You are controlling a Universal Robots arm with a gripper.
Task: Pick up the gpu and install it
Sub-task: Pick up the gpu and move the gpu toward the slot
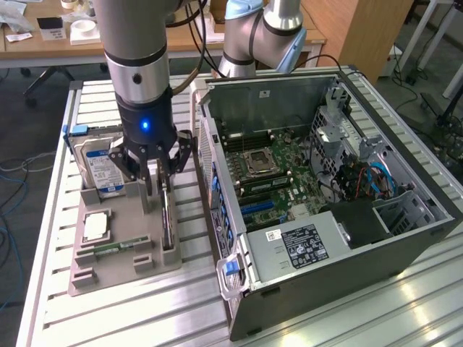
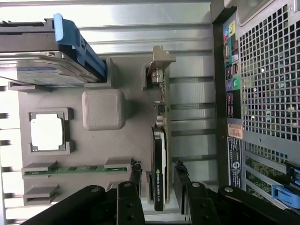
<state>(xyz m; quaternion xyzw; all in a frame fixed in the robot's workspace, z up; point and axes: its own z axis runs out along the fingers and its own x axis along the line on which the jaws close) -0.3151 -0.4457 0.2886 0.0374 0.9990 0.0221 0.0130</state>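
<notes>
Okay, so from my end the gripper (image 1: 160, 181) is down over the gpu (image 1: 167, 220), fingers (image 2: 136, 180) spread apart with one on each side of the card. In the wrist view I can see a sliver of grey on both sides, so it's not clamped on anything.

The gpu (image 2: 158, 154) is standing on its edge in its slot in the grey tray (image 1: 119, 271), on the side nearest the open computer case (image 1: 325, 246). The hard drive (image 1: 98, 163), CPU (image 1: 95, 225) and memory stick (image 1: 116, 248) are sitting in the same tray on the counter (image 1: 145, 311).
</notes>
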